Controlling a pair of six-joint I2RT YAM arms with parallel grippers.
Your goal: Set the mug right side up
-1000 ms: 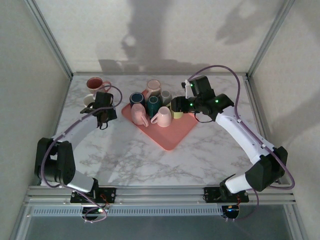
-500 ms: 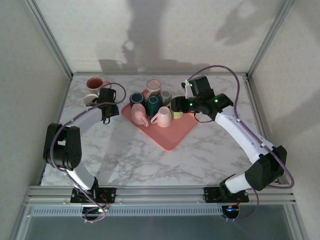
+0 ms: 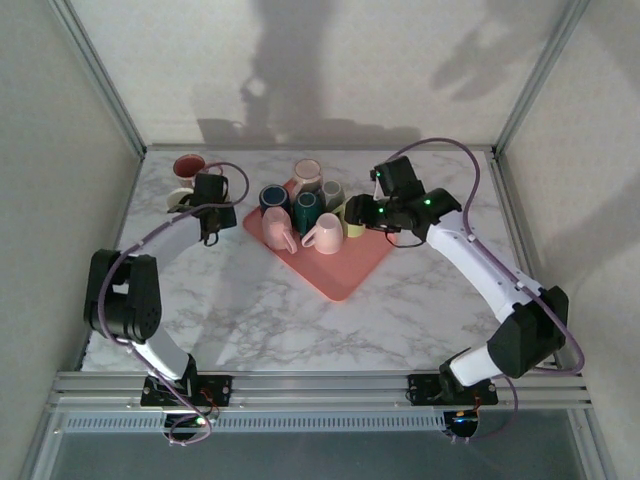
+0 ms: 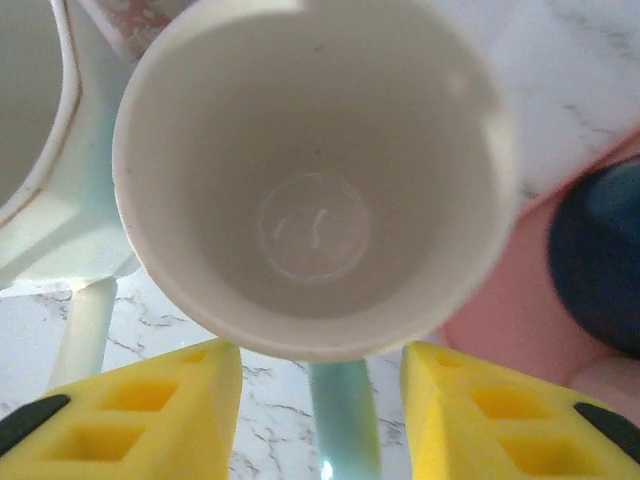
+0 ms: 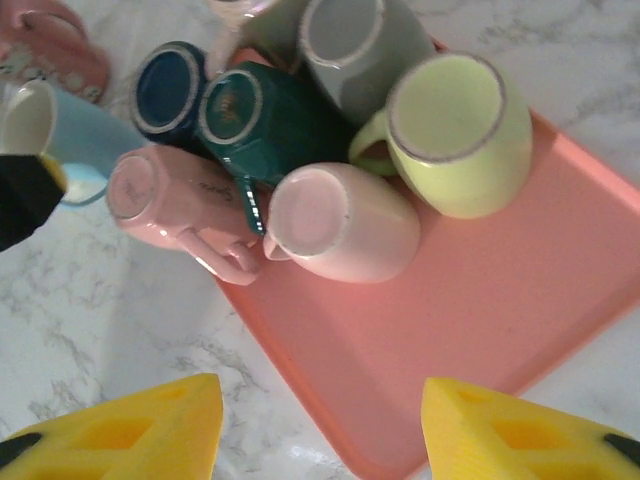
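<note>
Left arm stretched to far-left of table (image 3: 300, 320), left gripper (image 4: 320, 400) pointing down over pale blue mug (image 4: 310, 180). Mug upright, mouth up, beside tray (image 5: 500, 300). Fingers apart, straddling handle (image 4: 345, 430), not clamped. Right arm reaches over tray, right gripper (image 5: 320, 430) spread wide, holding nothing.

Upright pale-blue mug (image 4: 310, 180), white inside, handle between yellow fingers (image 4: 150, 410) of open left pincer (image 4: 318, 400), pink tray (image 4: 500, 320) right

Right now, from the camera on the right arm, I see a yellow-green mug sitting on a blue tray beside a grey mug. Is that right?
Not quite: the tray is pink, not blue. The right wrist view shows it, with the yellow-green mug sitting on it beside the grey mug, as you said.
</note>
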